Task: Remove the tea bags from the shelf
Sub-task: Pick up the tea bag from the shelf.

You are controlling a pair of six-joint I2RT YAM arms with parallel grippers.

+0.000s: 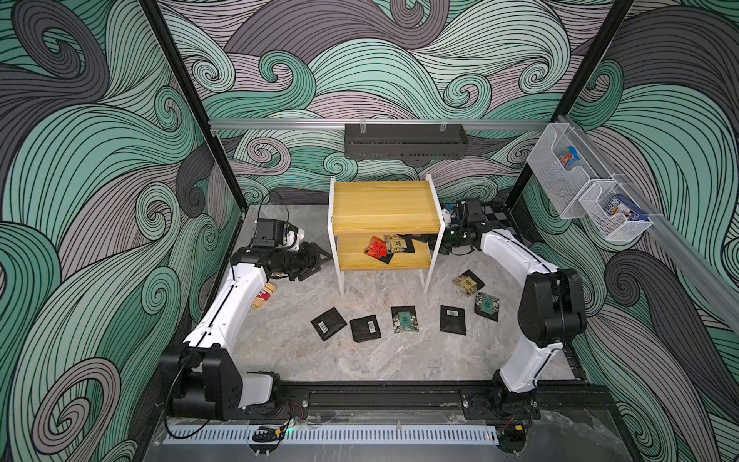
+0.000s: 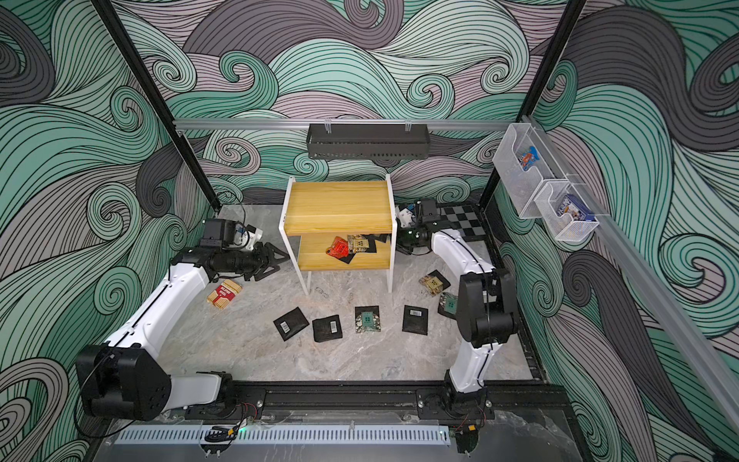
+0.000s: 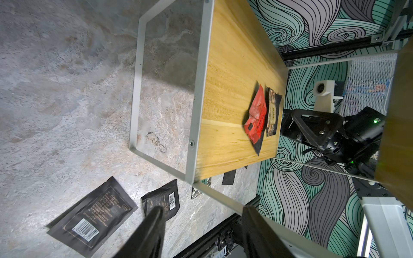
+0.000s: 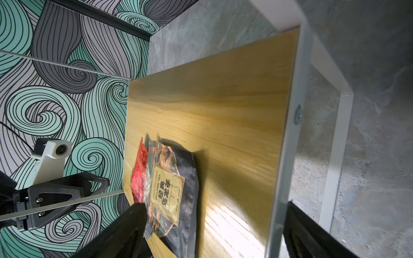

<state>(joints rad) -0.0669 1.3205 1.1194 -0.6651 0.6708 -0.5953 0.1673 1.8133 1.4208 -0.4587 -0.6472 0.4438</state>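
Note:
The shelf [image 1: 384,204] stands at the back centre. On its lower board [image 4: 223,100] lie a red tea bag [image 1: 376,246] and a tan-faced tea bag [image 1: 396,243] on top of black ones. My right gripper [image 1: 430,242] reaches into the lower tier from the right and is open. In the right wrist view one finger [image 4: 125,230] is beside the tan tea bag [image 4: 169,185], and the other is outside the frame's right side. My left gripper [image 1: 318,260] hovers open and empty left of the shelf. Several tea bags [image 1: 365,328] lie on the floor in front.
A red-and-tan striped box [image 1: 264,297] lies by the left arm. A black wall tray [image 1: 404,141] hangs on the rail behind the shelf. Two wall baskets [image 1: 612,218] with blue packets hang at the right. A checkerboard [image 1: 494,212] lies in the back right corner.

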